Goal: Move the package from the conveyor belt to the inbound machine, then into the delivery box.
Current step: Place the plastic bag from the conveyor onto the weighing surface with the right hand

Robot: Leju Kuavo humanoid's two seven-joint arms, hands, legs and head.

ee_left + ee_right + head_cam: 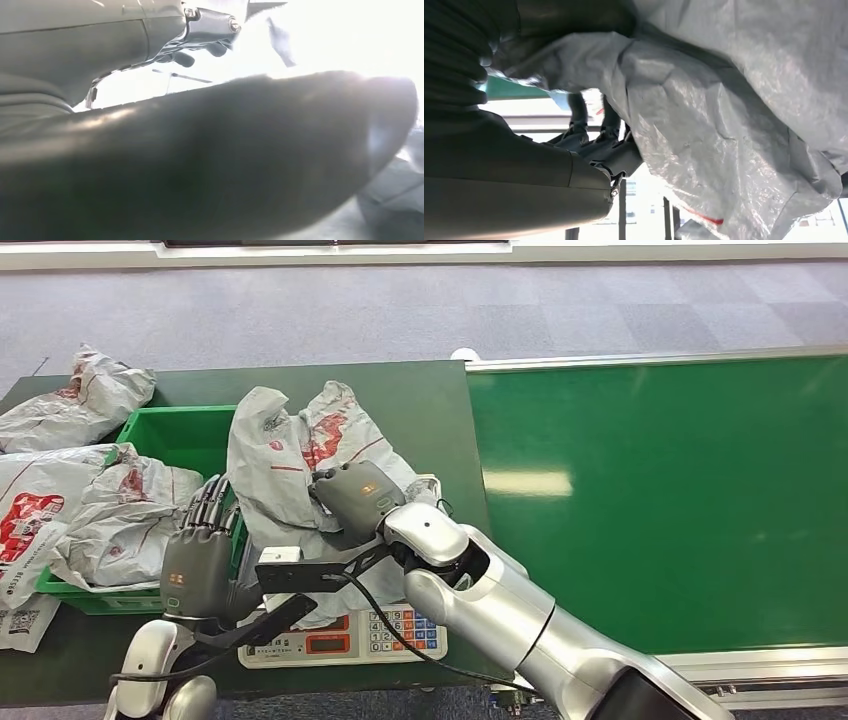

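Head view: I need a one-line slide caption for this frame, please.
Right hand holds a grey package above the scale beside the green bin; left hand waits alongside.

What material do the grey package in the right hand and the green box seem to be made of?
Package: apparently thin plastic film, grey, slightly glossy; it crumples into sharp creases in the right hand.
Green box: probably rigid plastic; smooth, evenly coloured walls with straight rims.
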